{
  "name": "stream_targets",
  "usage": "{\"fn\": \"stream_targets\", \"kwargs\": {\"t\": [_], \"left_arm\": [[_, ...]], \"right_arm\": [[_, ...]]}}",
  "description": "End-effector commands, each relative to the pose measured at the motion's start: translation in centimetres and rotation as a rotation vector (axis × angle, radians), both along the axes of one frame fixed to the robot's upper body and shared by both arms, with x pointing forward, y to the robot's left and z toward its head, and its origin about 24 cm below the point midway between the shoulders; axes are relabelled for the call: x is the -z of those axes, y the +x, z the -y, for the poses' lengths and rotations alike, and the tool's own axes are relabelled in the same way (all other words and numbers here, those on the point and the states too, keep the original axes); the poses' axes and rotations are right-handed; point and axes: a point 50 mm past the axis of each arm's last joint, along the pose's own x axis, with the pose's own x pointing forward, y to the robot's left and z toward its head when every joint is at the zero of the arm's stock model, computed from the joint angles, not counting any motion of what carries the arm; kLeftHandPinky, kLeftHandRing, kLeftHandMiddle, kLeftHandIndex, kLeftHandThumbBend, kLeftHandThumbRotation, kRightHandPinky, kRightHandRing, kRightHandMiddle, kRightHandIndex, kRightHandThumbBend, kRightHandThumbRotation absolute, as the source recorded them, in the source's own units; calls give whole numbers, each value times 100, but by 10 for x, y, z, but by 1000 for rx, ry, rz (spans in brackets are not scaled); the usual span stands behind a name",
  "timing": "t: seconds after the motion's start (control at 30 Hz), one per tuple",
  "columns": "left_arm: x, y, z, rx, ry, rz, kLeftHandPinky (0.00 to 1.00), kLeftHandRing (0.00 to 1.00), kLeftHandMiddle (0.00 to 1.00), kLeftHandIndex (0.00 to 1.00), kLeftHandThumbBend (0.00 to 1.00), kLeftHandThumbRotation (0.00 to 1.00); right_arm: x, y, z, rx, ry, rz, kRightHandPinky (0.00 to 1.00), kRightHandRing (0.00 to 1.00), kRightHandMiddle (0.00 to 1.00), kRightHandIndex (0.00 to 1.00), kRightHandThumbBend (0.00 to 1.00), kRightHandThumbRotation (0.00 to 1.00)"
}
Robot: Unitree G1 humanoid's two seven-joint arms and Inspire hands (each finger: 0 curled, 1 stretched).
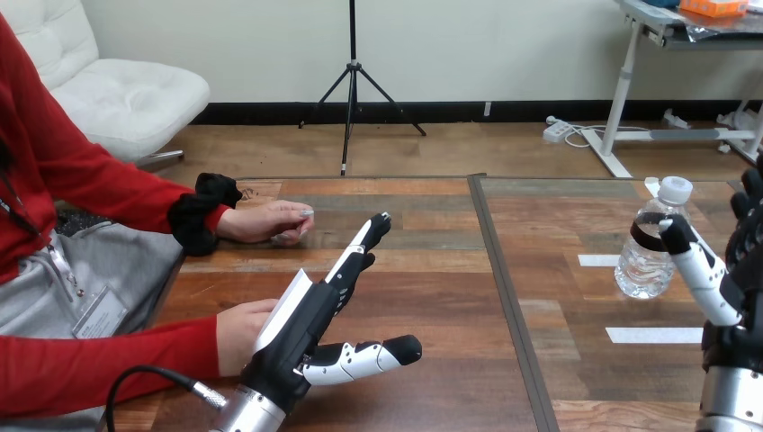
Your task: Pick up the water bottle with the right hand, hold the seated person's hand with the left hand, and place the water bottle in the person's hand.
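A clear water bottle [646, 256] with a white cap and a dark label stands upright on the right half of the wooden table [432, 297]. My right hand [731, 297] is at the view's right edge, just right of the bottle. It is open, and its straight thumb is in front of the bottle's right side, with its fingers further right. My left hand [310, 328] is open at lower left, fingers pointing up and away, thumb spread to the right. The person's hand at lower left [236, 335] lies against the back of my left hand; no finger curls round it.
The person's other hand [266, 221] rests on the table further back at left. Two white tape strips [653, 335] mark the table near the bottle. A dark seam [504, 288] runs down the table's middle.
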Motion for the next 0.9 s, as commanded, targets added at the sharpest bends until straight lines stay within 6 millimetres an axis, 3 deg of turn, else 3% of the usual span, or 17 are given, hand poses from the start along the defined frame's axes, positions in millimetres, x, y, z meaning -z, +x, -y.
{"fn": "stream_targets", "kwargs": {"t": [0.0, 0.87], "left_arm": [[-17, 10, 1, -6, -31, 91, 96, 100, 100, 100, 100, 64], [-18, 9, -3, -9, -41, 90, 96, 100, 100, 100, 100, 63]], "right_arm": [[-15, 17, 1, -12, -13, 28, 100, 100, 100, 100, 100, 55], [-12, 31, 8, 3, 14, -49, 100, 100, 100, 100, 100, 50]]}}
